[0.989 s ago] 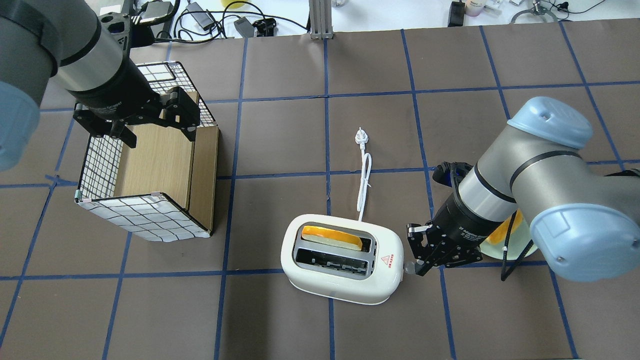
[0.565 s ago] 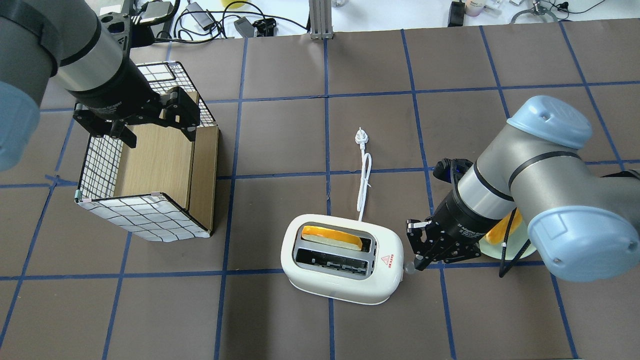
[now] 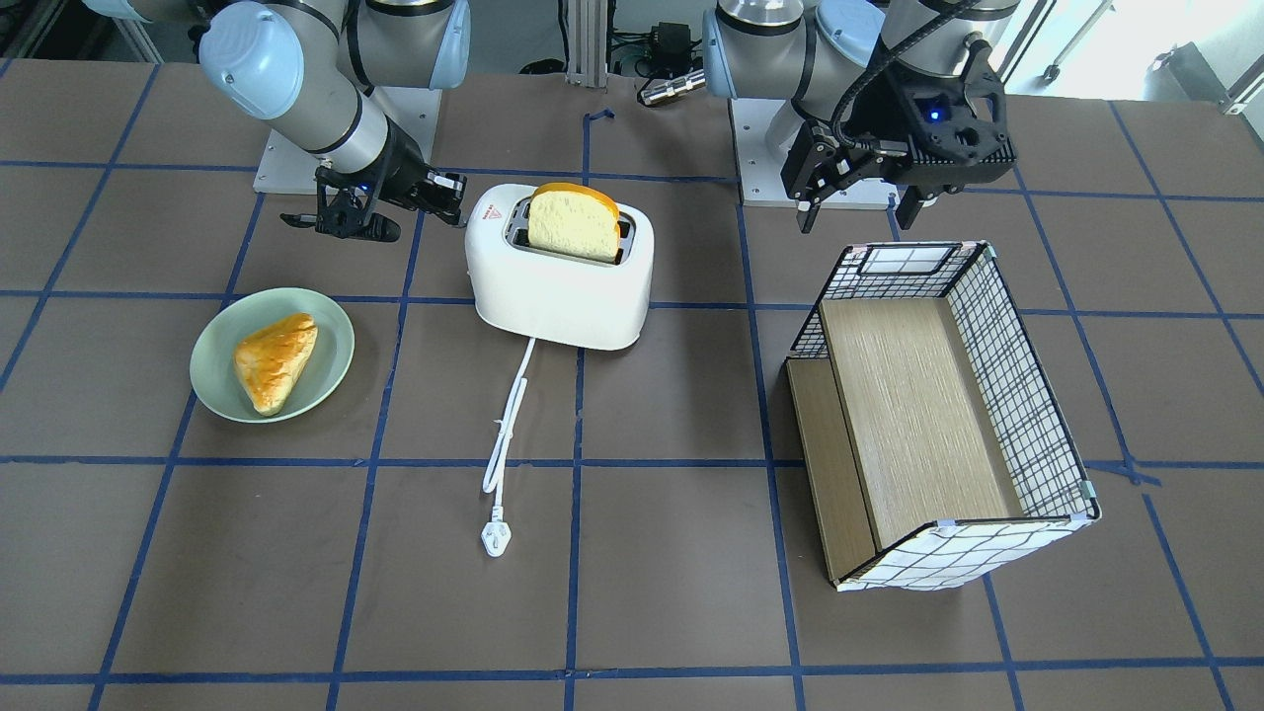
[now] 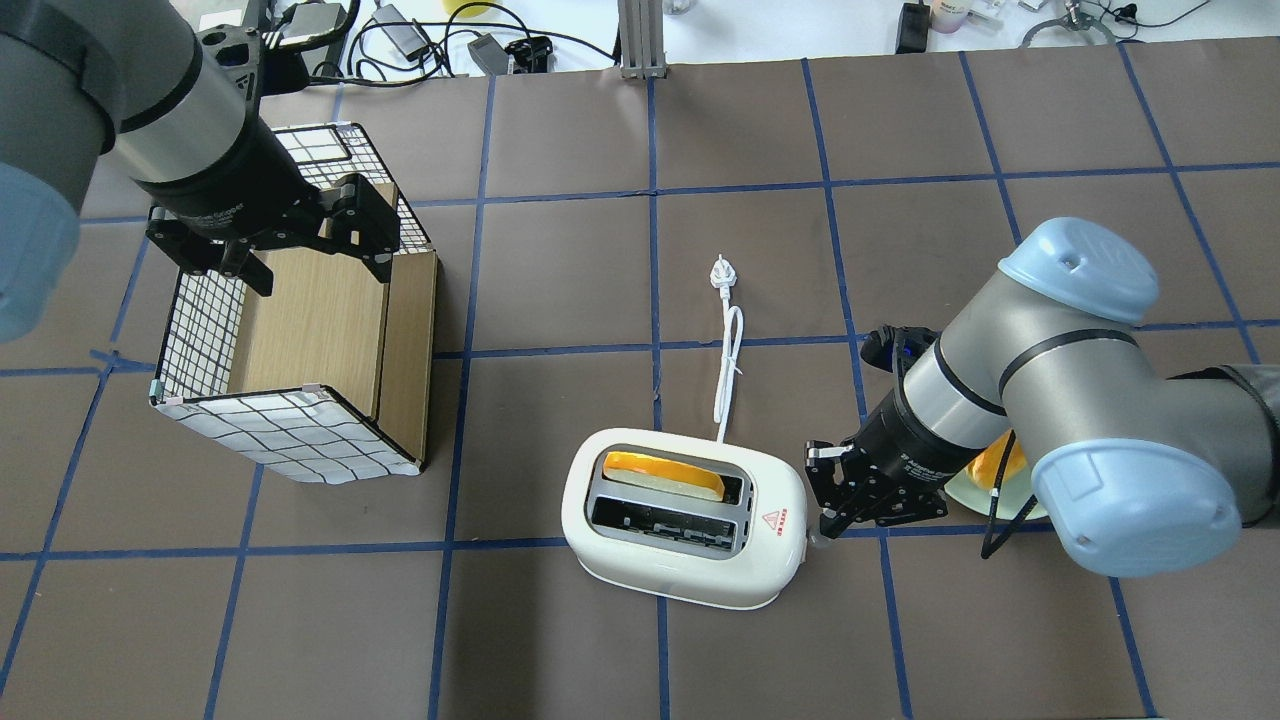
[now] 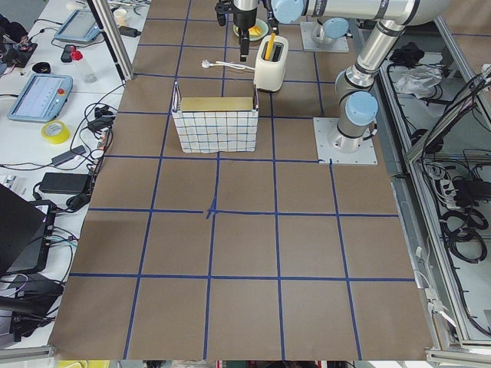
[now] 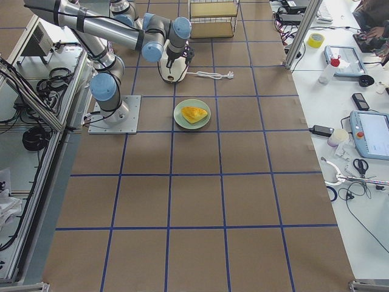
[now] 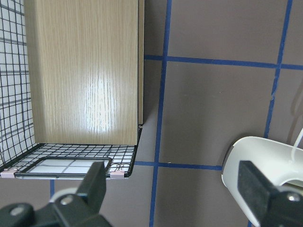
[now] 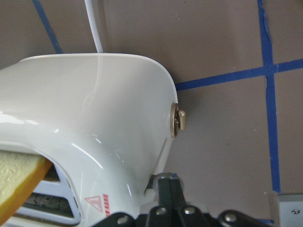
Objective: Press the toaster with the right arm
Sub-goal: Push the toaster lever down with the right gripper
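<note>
Pinched together and empty, the right fingers (image 4: 832, 515) met the lever (image 8: 154, 181) at the end of the toaster (image 4: 680, 575). The left fingers (image 7: 94, 182) stood wide apart, also empty. The toaster sat midway along the robot-side edge of the worktop (image 4: 900, 120). Judgement: pressing incomplete, bread slice (image 3: 573, 222) still proud, straight downward push required. Shell was glossy, rounded plastic, so slip was possible.

Toaster (image 4: 690, 572) between basket (image 4: 280, 440) on its left and plate (image 3: 331, 341) on its right, right hand (image 4: 828, 520) at its end.
</note>
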